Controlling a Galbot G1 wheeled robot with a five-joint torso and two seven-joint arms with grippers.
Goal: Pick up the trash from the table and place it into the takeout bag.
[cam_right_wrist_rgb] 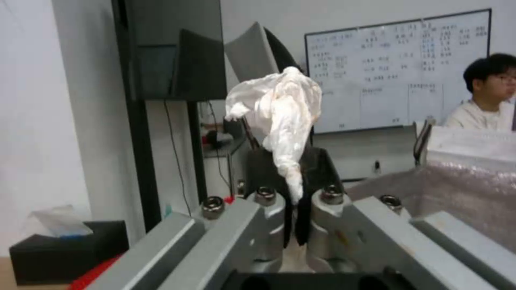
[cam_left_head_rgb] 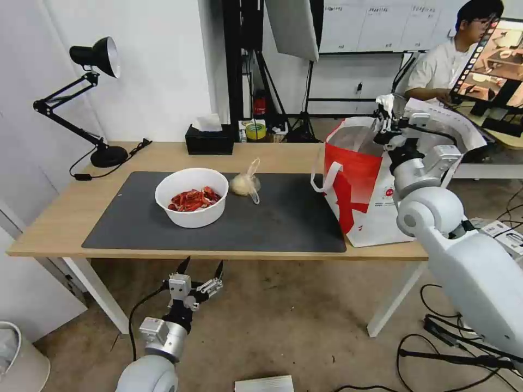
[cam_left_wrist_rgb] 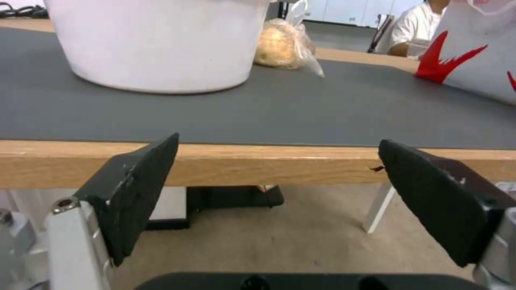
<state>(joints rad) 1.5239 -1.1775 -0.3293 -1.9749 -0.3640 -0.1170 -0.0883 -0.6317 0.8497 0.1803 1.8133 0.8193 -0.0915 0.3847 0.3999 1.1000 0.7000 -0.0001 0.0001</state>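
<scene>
Gripping a crumpled white tissue [cam_right_wrist_rgb: 279, 108], the right gripper [cam_right_wrist_rgb: 290, 169] is found raised over the open mouth of the takeout bag [cam_left_head_rgb: 365, 185], its black pads pressed together on the tissue's lower end while the rest stands up above them. In the head view the tissue [cam_left_head_rgb: 385, 102] is seen as a small white wad at the tip of that gripper [cam_left_head_rgb: 385, 117], above the bag's far rim. The bag is stood upright on the right end of the table [cam_left_head_rgb: 60, 223], partly on the dark grey mat [cam_left_head_rgb: 289, 218].

On the mat, a white round bowl [cam_left_head_rgb: 191, 196] of red crayfish shells is noted left of centre, with a knotted clear bag [cam_left_head_rgb: 245, 183] holding a beige lump just beside it. A black tissue box [cam_left_head_rgb: 209, 140] is placed at the table's far edge.

The left gripper [cam_left_head_rgb: 200, 277] is held below and in front of the table's near edge, fingers spread wide and holding nothing.
</scene>
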